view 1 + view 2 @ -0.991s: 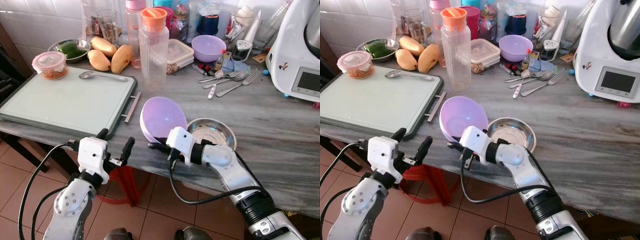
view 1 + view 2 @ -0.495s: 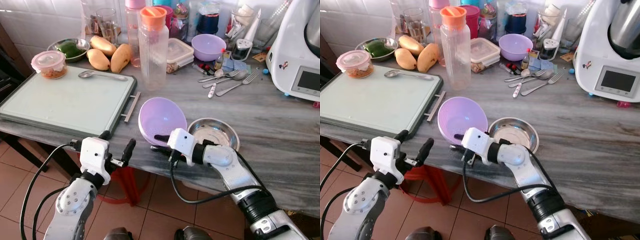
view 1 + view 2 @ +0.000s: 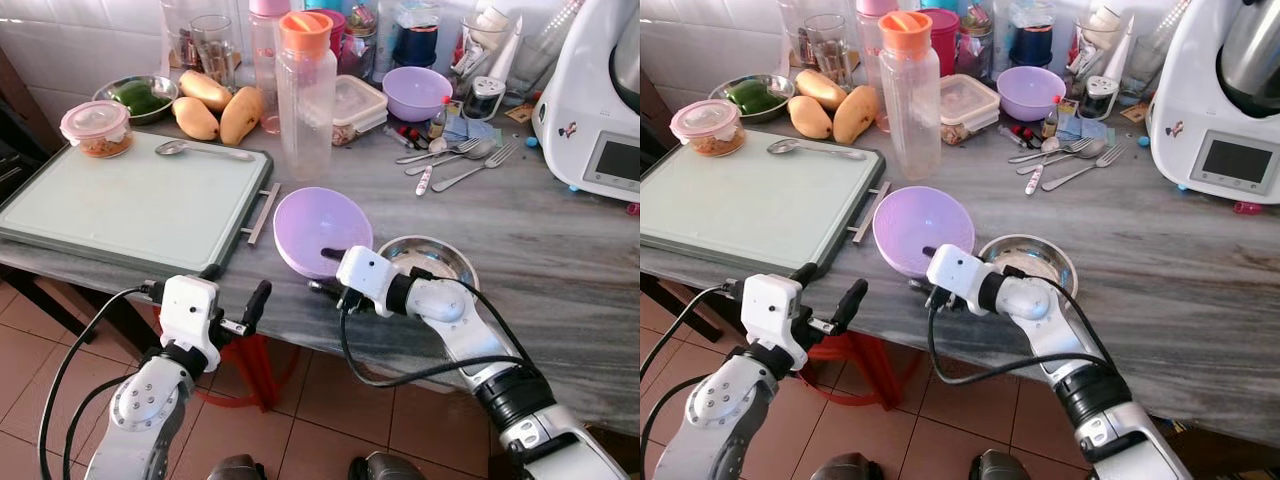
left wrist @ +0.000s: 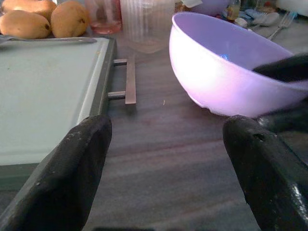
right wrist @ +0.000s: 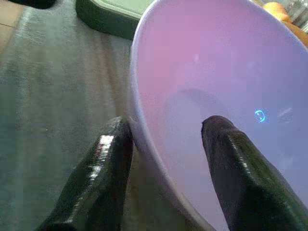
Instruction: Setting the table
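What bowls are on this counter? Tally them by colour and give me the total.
Purple: 2 (near purple bowl between the right gripper's open fingers; back purple bowl)
Steel: 2 (near steel bowl; steel bowl of greens)
Total: 4

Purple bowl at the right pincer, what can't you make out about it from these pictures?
- Purple bowl: its underside and whether it touches the counter, hidden by its own body in the eye views.
- Right wrist view: its far rim is cut off by the frame.
- Right pincer: the finger pads' contact is unclear.
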Tool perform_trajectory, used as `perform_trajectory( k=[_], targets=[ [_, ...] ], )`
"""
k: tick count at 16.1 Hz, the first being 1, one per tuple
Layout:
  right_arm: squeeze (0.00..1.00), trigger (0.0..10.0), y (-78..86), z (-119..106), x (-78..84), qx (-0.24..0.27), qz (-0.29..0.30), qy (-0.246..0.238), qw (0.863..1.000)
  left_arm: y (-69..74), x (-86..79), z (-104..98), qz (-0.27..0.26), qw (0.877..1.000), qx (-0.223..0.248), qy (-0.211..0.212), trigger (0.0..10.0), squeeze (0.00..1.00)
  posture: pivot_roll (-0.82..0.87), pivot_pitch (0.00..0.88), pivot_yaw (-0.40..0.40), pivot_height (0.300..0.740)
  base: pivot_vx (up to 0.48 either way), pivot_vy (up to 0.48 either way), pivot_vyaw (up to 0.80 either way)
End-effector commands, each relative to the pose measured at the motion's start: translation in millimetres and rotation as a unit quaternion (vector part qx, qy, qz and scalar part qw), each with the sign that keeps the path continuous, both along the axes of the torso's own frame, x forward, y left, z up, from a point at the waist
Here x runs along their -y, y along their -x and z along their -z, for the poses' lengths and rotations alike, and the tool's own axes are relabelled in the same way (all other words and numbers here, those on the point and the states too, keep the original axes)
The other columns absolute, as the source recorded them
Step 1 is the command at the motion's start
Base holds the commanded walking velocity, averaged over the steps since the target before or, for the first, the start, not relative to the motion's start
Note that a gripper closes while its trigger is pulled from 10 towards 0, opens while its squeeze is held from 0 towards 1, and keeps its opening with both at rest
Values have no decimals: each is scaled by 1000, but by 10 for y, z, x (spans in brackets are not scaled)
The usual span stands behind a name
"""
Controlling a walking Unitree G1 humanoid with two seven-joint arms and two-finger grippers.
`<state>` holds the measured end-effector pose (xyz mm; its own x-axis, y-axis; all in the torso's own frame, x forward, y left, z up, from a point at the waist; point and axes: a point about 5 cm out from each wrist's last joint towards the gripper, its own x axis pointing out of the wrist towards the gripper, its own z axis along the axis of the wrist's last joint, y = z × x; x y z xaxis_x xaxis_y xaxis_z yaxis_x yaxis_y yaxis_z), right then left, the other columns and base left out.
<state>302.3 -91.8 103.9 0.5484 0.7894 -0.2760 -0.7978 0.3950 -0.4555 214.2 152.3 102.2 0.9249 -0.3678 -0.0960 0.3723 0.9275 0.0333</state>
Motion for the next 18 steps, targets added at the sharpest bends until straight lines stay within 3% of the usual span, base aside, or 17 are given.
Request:
perform_trajectory(
  k=[1, 2, 3, 4, 5, 6, 12, 18],
  targets=[
    [816, 10000, -64, -58, 41, 16, 14, 1, 1000, 28, -17, -17, 8, 1000, 1, -6, 10000, 0, 97, 49, 10, 740, 0, 0, 0],
    [796, 10000, -82, -73, 47, 21, 18, 0, 1000, 32, -32, -14, 10, 1000, 1, -9, 10000, 0, 98, 46, 9, 740, 0, 0, 0],
    [525, 10000, -100, -95, 55, 30, 24, -2, 999, 24, -39, -12, 11, 1000, 2, -11, 10000, 0, 96, 43, 8, 740, 0, 0, 0],
    [451, 10000, -112, -107, 60, 35, 28, -2, 999, 18, -36, -12, 11, 1000, 3, -11, 10000, 0, 96, 42, 8, 740, 0, 0, 0],
    [78, 10000, -131, -129, 66, 42, 33, -3, 999, 11, -29, -10, 13, 1000, 4, -11, 10000, 0, 93, 37, 6, 740, 0, 0, 0],
    [12, 10000, -148, -147, 72, 46, 37, -4, 998, 2, -24, -6, 15, 1000, 4, -11, 10000, 0, 92, 36, 6, 740, 0, 0, 0],
    [0, 10000, -196, -228, 72, 62, 43, -20, 997, -47, -23, 26, 21, 1000, 4, -19, 10000, 0, 88, 15, 4, 740, 0, 0, 0],
    [0, 10000, 3, -129, -38, 9, -34, -31, 999, -52, -15, 64, 21, 1000, -2, -23, 10000, 0, 82, 7, 0, 740, 0, 0, 0]
  ],
)
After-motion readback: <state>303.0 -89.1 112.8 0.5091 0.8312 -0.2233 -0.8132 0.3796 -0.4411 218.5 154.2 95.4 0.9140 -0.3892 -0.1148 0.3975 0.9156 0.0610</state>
